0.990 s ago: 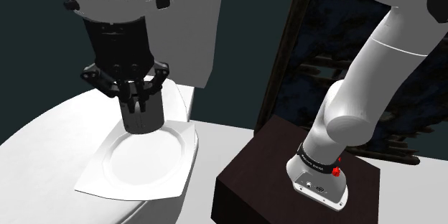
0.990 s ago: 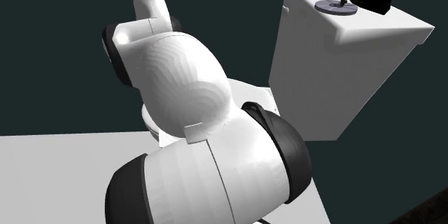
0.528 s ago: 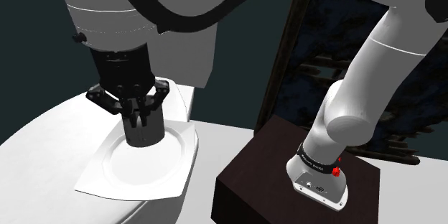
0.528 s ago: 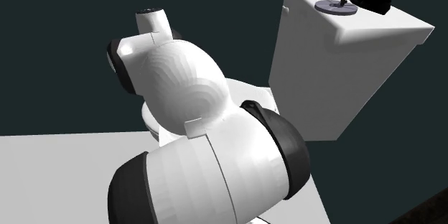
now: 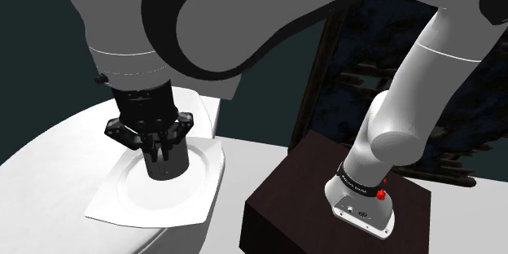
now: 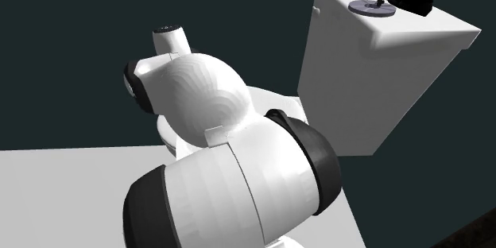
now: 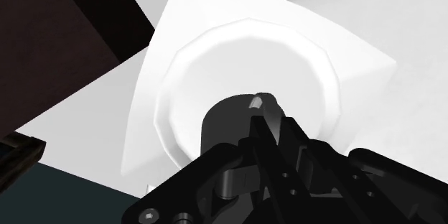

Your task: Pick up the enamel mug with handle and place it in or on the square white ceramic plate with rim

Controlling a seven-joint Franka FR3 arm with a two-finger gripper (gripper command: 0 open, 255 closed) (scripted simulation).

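A dark mug [image 5: 168,165] hangs upright from my gripper [image 5: 162,148], low over the well of the square white plate [image 5: 114,199]. The black fingers are shut on the mug's handle, both outside the cup. In the wrist view the mug [image 7: 224,122] sits right under the gripper [image 7: 260,113], in front of the plate's round well, with the plate's rim [image 7: 188,14] spreading around it. I cannot tell whether the mug's base touches the plate. Its handle is mostly hidden.
The plate lies on a white rounded surface [image 5: 41,171]. The dark brown stand [image 5: 309,212] is at the shoulder view's lower right. A white box-shaped tank [image 6: 381,71] with a small grey disc [image 6: 373,6] stands behind the arm's bulky white links [image 6: 222,175].
The gripper has come down with the mug, from higher above the plate to low over its well. The arm's links have shifted with it.
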